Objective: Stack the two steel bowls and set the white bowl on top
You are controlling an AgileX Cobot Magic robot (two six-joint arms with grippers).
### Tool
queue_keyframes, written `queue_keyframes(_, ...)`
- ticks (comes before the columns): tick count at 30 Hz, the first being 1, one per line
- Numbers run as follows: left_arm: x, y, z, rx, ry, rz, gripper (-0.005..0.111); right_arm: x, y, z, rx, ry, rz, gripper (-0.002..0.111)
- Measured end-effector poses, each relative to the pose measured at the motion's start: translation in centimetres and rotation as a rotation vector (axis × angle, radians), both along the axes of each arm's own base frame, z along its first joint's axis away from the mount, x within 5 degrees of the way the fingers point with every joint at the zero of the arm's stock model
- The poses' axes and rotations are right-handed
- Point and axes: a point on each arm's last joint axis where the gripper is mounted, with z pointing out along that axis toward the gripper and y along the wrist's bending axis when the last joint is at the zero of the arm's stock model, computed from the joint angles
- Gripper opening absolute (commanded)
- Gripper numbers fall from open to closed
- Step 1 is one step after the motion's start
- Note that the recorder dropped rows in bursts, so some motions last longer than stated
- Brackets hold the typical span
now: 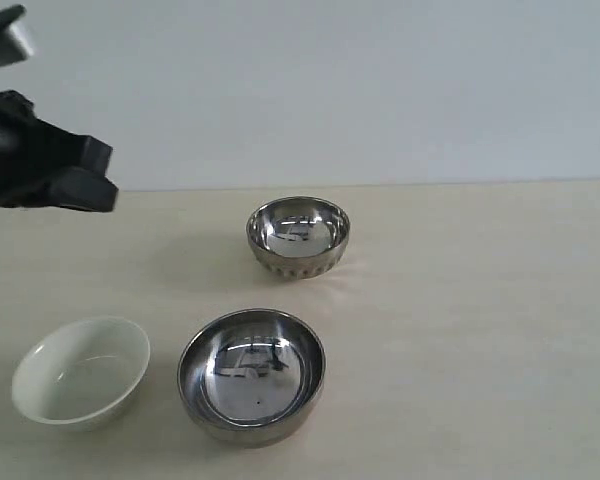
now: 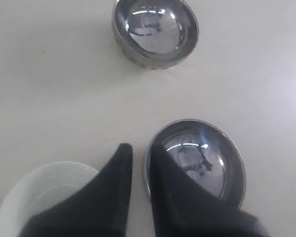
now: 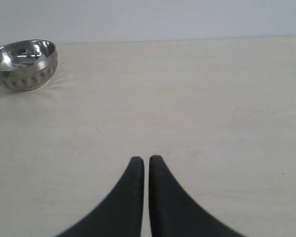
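Note:
A ribbed steel bowl (image 1: pixel 298 237) stands upright toward the back of the table, and a smooth steel bowl (image 1: pixel 251 375) sits nearer the front. The white bowl (image 1: pixel 80 372) rests just left of the smooth one, apart from it. All three are empty and separate. My left gripper (image 1: pixel 98 176) hangs high over the table's left side. In the left wrist view the left gripper (image 2: pixel 139 147) is slightly open and empty, above the gap between the white bowl (image 2: pixel 44 192) and the smooth bowl (image 2: pixel 207 163), with the ribbed bowl (image 2: pixel 155 30) beyond. My right gripper (image 3: pixel 143 159) is shut and empty, far from the ribbed bowl (image 3: pixel 23 64).
The pale wooden table (image 1: pixel 480 330) meets a plain white wall (image 1: pixel 380 90) behind. My right arm is outside the exterior view. Bare tabletop (image 3: pixel 197 98) lies ahead of the right gripper.

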Motion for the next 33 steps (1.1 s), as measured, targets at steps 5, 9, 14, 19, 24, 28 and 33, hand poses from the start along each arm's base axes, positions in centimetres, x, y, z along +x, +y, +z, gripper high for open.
queue_keyframes(5,-4.7,2.5,2.9,-0.041,-0.182,0.091,0.004,0.0,0.0,0.0,0.000,0.000,0.000,0.000)
queue_keyframes(9,-10.1,3.8,2.3,-0.318,-0.398,0.282,0.004,0.0,0.0,0.0,0.000,0.000,0.000,0.000)
queue_keyframes(14,-15.0,4.9,-1.0,-0.416,-0.436,0.329,0.004,0.0,0.0,0.0,0.000,0.000,0.000,0.000)
queue_keyframes(19,-17.6,4.7,-1.9,-0.449,-0.437,0.263,0.004,0.0,0.0,0.0,0.000,0.000,0.000,0.000)
queue_keyframes(24,-18.1,4.8,-1.6,-0.458,-0.467,0.257,0.004,0.0,0.0,0.0,0.000,0.000,0.000,0.000)
queue_keyframes(28,-18.2,4.8,-1.5,-0.460,-0.471,0.256,0.004,0.0,0.0,0.0,0.000,0.000,0.000,0.000)
queue_keyframes(33,-19.4,5.5,-0.8,-0.473,-0.559,0.289,0.004,0.0,0.0,0.0,0.000,0.000,0.000,0.000)
